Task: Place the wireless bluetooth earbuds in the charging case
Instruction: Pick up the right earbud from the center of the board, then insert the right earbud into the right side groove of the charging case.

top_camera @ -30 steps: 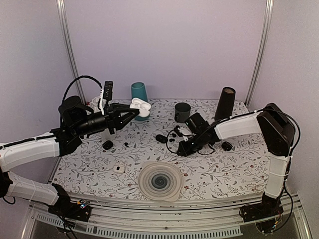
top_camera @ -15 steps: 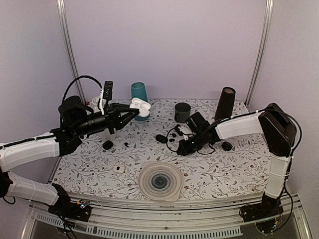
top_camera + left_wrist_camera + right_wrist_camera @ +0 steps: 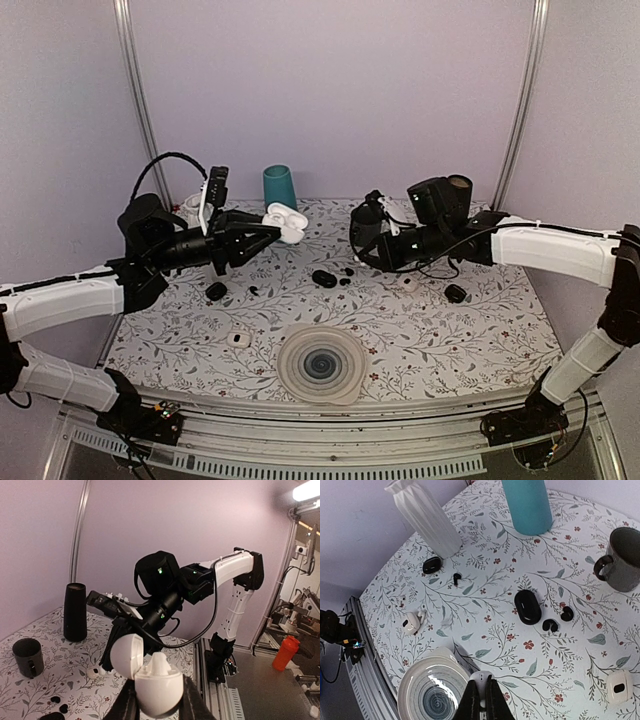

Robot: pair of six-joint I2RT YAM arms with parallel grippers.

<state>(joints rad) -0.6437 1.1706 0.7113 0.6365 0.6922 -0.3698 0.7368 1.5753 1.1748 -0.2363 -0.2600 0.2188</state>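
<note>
My left gripper is shut on a white charging case, held up in the air with its lid open. One white earbud stands up in the case. The top view shows this case over the back left of the table. My right gripper is shut on a second white earbud, high above the table near the plate's edge. From above, the right gripper hangs to the right of the case, a gap between them.
On the flowered table lie a black oval case, two black earbuds, a white case with an earbud, another white case and a striped plate. A grey mug, teal cup and white vase stand at the back.
My right arm has risen from the table and swung up and back, with its jaws closed on the white earbud. The left arm and case have barely moved.
</note>
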